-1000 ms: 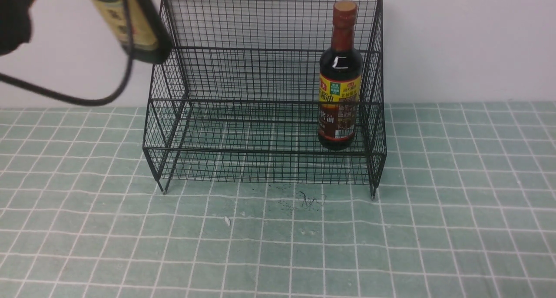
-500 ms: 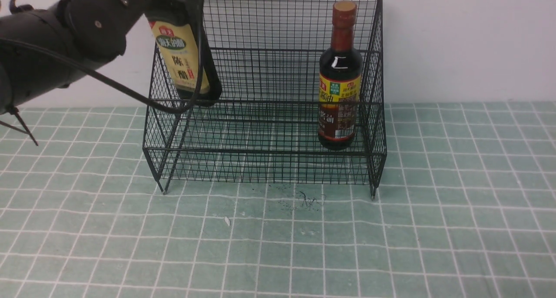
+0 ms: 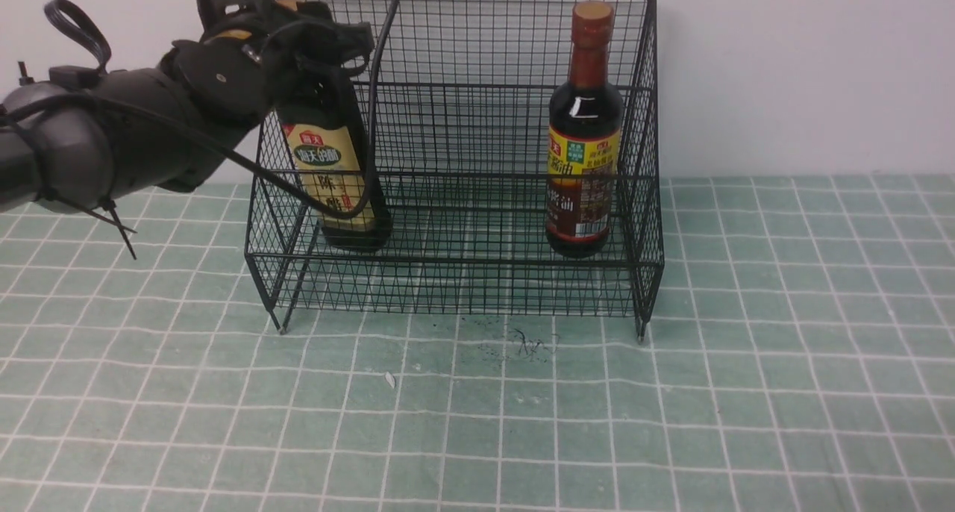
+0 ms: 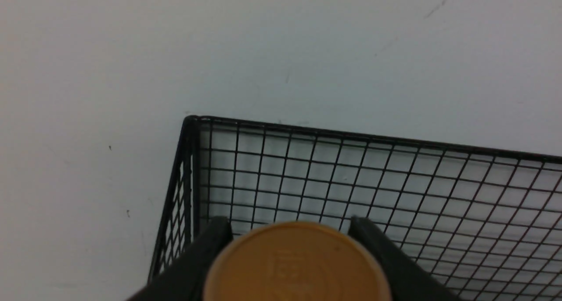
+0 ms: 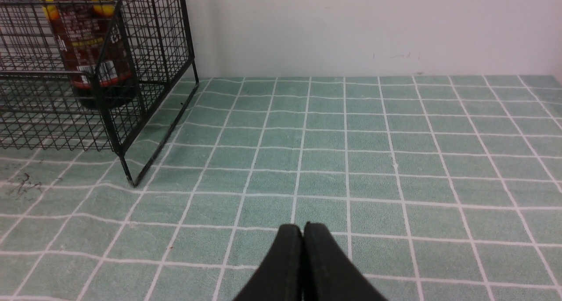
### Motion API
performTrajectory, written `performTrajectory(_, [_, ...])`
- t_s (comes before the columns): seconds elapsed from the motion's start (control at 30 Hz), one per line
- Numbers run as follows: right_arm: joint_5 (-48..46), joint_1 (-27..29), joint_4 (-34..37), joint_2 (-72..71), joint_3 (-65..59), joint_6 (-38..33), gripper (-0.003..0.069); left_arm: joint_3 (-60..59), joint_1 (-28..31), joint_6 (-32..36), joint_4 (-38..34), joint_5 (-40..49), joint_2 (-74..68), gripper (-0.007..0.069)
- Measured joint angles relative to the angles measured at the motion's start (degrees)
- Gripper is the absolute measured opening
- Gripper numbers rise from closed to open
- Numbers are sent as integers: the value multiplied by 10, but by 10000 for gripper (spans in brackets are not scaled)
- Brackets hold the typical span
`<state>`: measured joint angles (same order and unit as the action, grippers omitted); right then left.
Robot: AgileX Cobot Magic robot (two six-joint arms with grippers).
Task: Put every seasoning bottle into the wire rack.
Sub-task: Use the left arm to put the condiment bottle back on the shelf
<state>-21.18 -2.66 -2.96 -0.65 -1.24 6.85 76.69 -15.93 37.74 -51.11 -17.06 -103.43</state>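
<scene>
The left claw (image 4: 294, 244) grips the yellow-labelled vinegar bottle (image 3: 332, 169) near its cap, holding it inside the left end of the black wire-mesh rack (image 3: 455, 261); the round soy sauce bottle (image 3: 584, 135) stands inside at the right. The bottle leans (its base lies right of its neck), so it is best straightened and settled before a gentle release, clear of the mesh. The left wrist view shows the orange cap (image 4: 298, 266) between the fingertips, largely hidden in front; only the right wrist view shows the right claw (image 5: 303, 231), closed on nothing.
</scene>
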Motion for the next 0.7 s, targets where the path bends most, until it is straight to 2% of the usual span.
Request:
performTrajectory(0.07, [0,0,0,0,0,0,-12,0,0,13,-4,3,0,309])
performTrajectory(0.33, [0,0,0,0,0,0,-12,6,0,91,-30,11,22,477])
performTrajectory(0.53, [0,0,0,0,0,0,-12,6,0,143,-33,44,55,491])
performTrajectory(0.7, [0,0,0,0,0,0,-12,6,0,154,-33,84,94,486])
